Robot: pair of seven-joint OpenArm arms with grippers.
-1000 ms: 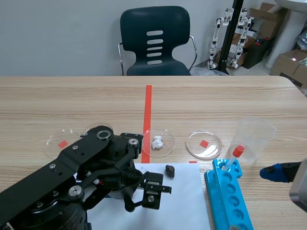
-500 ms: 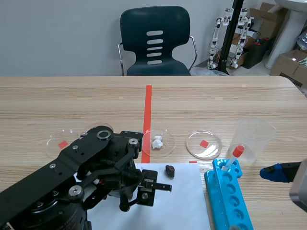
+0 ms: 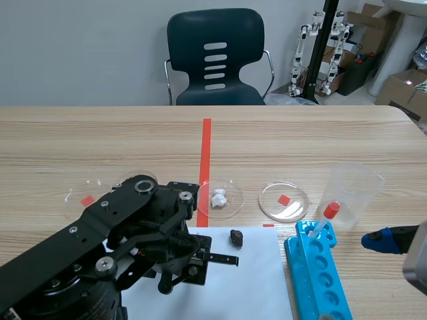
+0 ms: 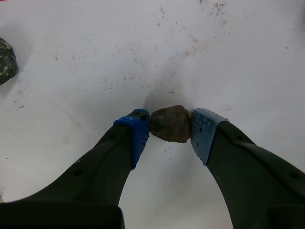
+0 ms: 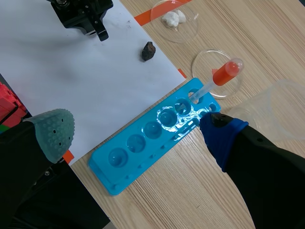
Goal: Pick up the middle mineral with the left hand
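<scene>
- Down on the white sheet [image 4: 95, 47], the left hand [image 4: 170, 128] pinches the middle mineral [image 4: 170, 123], a brown lump pressed between its two blue pads [image 4: 138, 131].
- Whether the lump rests on the paper or hangs just clear of it, I cannot tell.
- Well apart, beside the hand, lies a dark speckled mineral [image 4: 5, 61].
- Over the blue rack [image 5: 143, 148] on the worktop [image 5: 200, 200], the right hand [image 5: 137, 131] hangs spread wide, holding nothing.

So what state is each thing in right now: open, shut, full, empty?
Left gripper, shut on the brown stone.
Right gripper, open, holding nothing.
Dark stone, lying loose on the paper.
Dropper, standing in the blue rack.
Cup, upright, looks empty.
One dish, holding white lumps.
</scene>
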